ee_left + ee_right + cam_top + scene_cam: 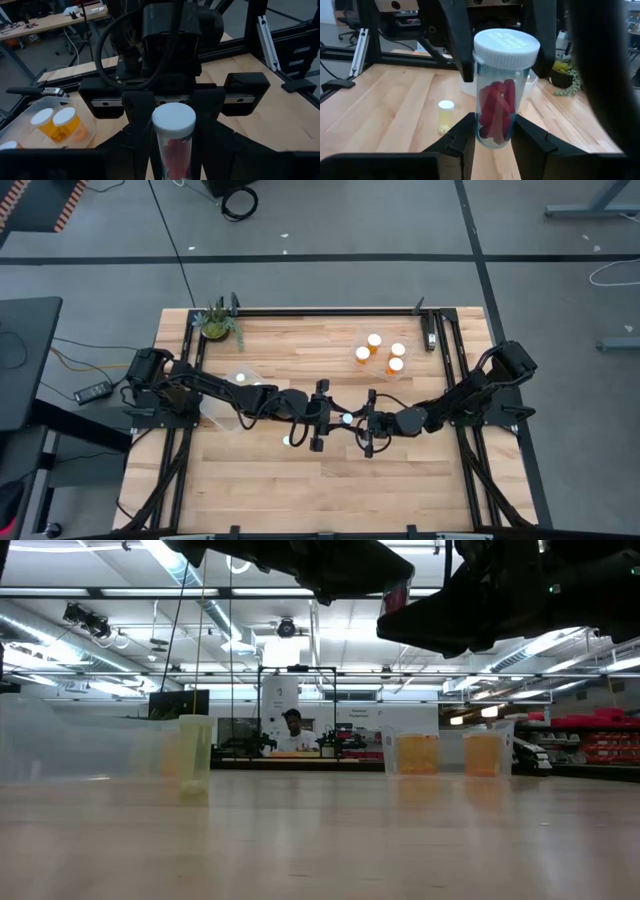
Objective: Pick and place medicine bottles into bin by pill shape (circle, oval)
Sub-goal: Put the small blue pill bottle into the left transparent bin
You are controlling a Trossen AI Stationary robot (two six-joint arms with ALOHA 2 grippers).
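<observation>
Table (400, 480): light wooden butcher-block top in a black frame. Entries run near to far.

1. Right gripper (490, 137), over the table centre. Fingers (462, 135) closed against the lower body of a clear bottle (503, 90). In the high view it sits at (368, 421), just at 3 o'clock of the bottle's cap.

2. Clear bottle, white cap, red oblong pills inside, upright, held in the air between the two grippers. High view (346, 419); left wrist view (174, 137).

3. Left gripper (321, 416), just at 9 o'clock of the bottle. Its fingers (455, 35) flank the cap on both sides, slightly spread. Whether they touch the cap cannot be told.

4. Small bottle (446, 114), white cap, yellowish body, upright on the wood, a few pale pills inside at the bottom. High view (286, 441): at 8 o'clock of the held bottle, near it. Low view (195, 755).

5. Clear bin (235, 395), at 9 o'clock of centre, partly under the left arm.

6. Second clear bin (366, 333), at 1 o'clock of centre, holding four orange bottles (396, 365) with white caps. Three show in the left wrist view (64, 125), one partly cut off.

7. Potted plant (217, 325), at the far 11 o'clock corner.

8. Person (292, 730), in the room beyond the table.
</observation>
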